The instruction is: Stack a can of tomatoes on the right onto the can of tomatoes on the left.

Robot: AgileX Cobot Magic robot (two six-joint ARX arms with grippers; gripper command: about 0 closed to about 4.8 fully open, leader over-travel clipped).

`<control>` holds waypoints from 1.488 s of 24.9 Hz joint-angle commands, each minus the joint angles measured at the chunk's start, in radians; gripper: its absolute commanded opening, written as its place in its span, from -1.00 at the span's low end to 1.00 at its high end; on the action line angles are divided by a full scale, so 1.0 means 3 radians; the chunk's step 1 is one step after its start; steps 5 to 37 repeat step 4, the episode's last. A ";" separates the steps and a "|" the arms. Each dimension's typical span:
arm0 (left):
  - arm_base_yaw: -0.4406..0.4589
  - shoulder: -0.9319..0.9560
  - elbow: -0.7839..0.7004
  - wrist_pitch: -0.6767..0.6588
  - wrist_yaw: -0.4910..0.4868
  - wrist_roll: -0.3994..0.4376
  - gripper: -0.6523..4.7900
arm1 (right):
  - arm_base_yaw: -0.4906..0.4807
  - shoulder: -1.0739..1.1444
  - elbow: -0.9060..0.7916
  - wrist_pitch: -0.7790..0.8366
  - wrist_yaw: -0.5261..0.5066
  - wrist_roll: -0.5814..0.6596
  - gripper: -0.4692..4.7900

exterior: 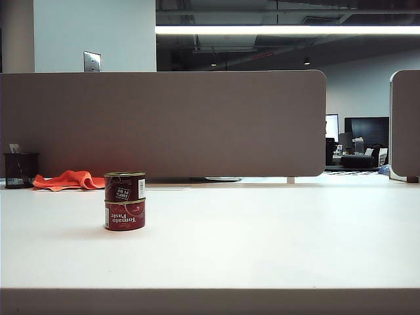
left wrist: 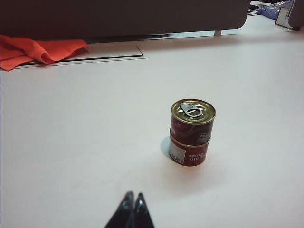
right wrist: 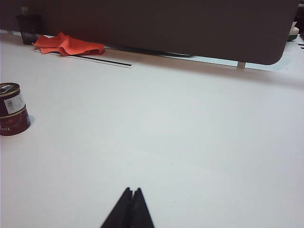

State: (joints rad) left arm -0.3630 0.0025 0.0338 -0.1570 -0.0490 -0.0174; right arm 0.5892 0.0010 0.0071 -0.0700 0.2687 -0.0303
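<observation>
Two red tomato cans stand stacked on the left of the white table. The upper can [exterior: 125, 186] [left wrist: 192, 122] [right wrist: 11, 102] has a gold pull-tab lid and sits squarely on the lower can [exterior: 125, 215] [left wrist: 188, 153] [right wrist: 14, 124]. My left gripper [left wrist: 134, 195] is shut and empty, held back from the stack over bare table. My right gripper [right wrist: 132, 191] is shut and empty too, far to the side of the cans. Neither gripper shows in the exterior view.
An orange cloth [exterior: 67, 179] [left wrist: 35, 50] [right wrist: 69, 44] lies at the back left by a dark mesh cup [exterior: 20, 170] [right wrist: 28, 22]. A grey partition [exterior: 164, 121] runs along the table's far edge.
</observation>
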 commanded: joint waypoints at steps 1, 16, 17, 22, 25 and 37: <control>0.0001 0.0001 0.0004 0.0025 0.0003 0.0010 -0.78 | 0.0004 -0.0008 -0.0018 0.0047 -0.0005 0.0013 -0.84; 0.0001 0.0001 0.0004 0.0025 0.0004 0.0010 -0.78 | 0.0004 -0.0008 -0.0018 0.0047 -0.0005 0.0013 -0.84; 0.0001 0.0001 0.0004 0.0025 0.0004 0.0010 -0.78 | 0.0004 -0.0008 -0.0018 0.0047 -0.0005 0.0013 -0.84; 0.0001 0.0001 0.0004 0.0025 0.0004 0.0010 -0.78 | 0.0004 -0.0008 -0.0018 0.0047 -0.0005 0.0013 -0.84; 0.0001 0.0001 0.0004 0.0025 0.0004 0.0010 -0.78 | 0.0004 -0.0008 -0.0018 0.0047 -0.0005 0.0013 -0.84; 0.0001 0.0001 0.0004 0.0025 0.0004 0.0010 -0.78 | 0.0004 -0.0008 -0.0018 0.0047 -0.0005 0.0013 -0.84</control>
